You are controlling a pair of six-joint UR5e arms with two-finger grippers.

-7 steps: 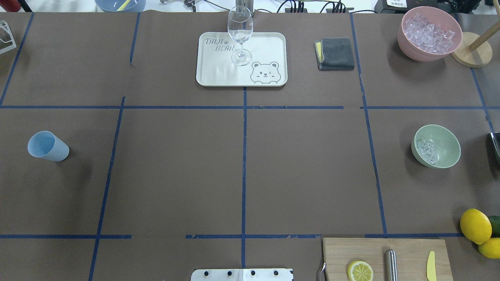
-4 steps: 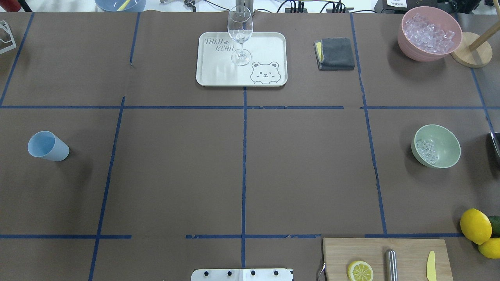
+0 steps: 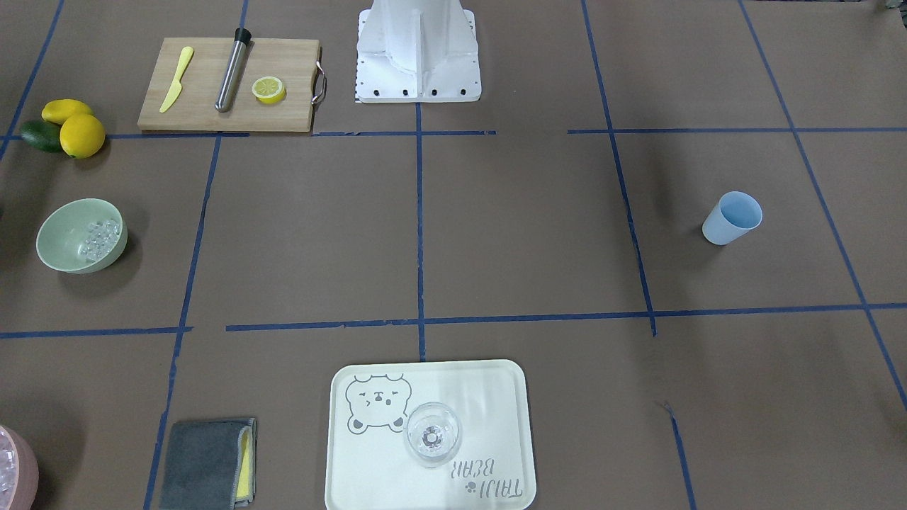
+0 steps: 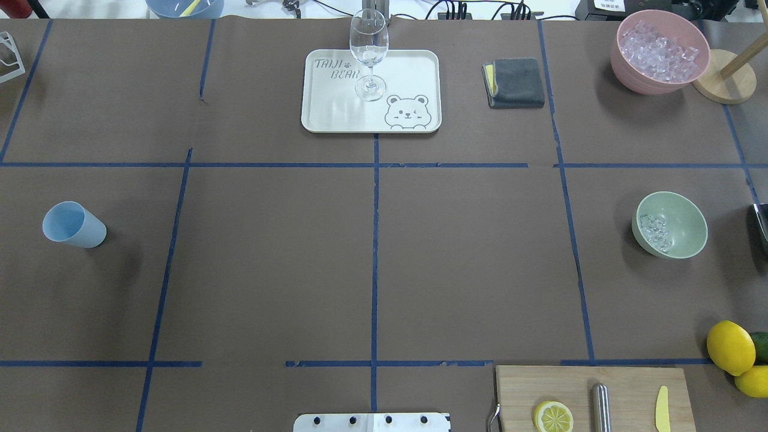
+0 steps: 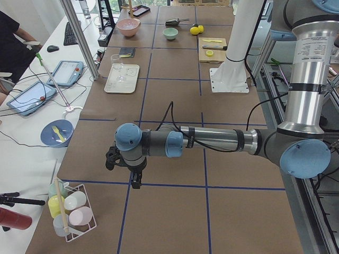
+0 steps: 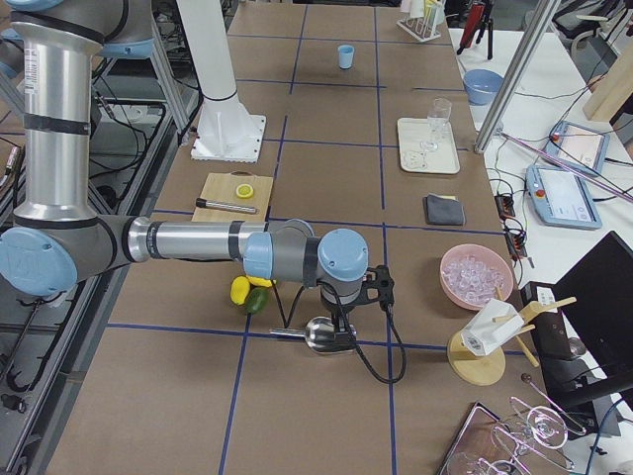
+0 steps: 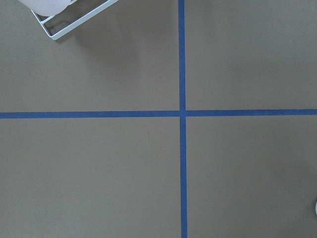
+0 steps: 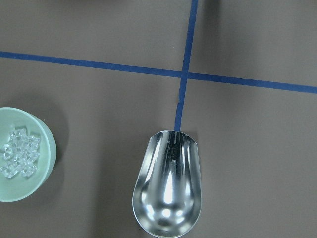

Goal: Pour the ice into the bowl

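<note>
The pale green bowl (image 4: pixel 684 225) stands on the right of the table with a few clear ice cubes (image 4: pixel 655 231) in it. It also shows in the front view (image 3: pixel 64 241) and at the left edge of the right wrist view (image 8: pixel 42 163). An empty metal scoop (image 8: pixel 168 188) lies on the table beside the bowl. My right gripper (image 6: pixel 341 315) hangs just over the scoop (image 6: pixel 318 334); I cannot tell if it is open or shut. My left gripper (image 5: pixel 136 179) hovers over the table's far left end, and its state is also unclear.
A pink bowl (image 4: pixel 660 51) full of ice is at the back right by a wooden stand (image 4: pixel 723 84). A light blue cup (image 4: pixel 73 225) stands at the left. There is a tray (image 4: pixel 408 72) with a wine glass (image 4: pixel 368 54), a grey cloth (image 4: pixel 516 83), a cutting board (image 4: pixel 630 396), lemons (image 4: pixel 730 347) and a wire rack (image 5: pixel 71 209).
</note>
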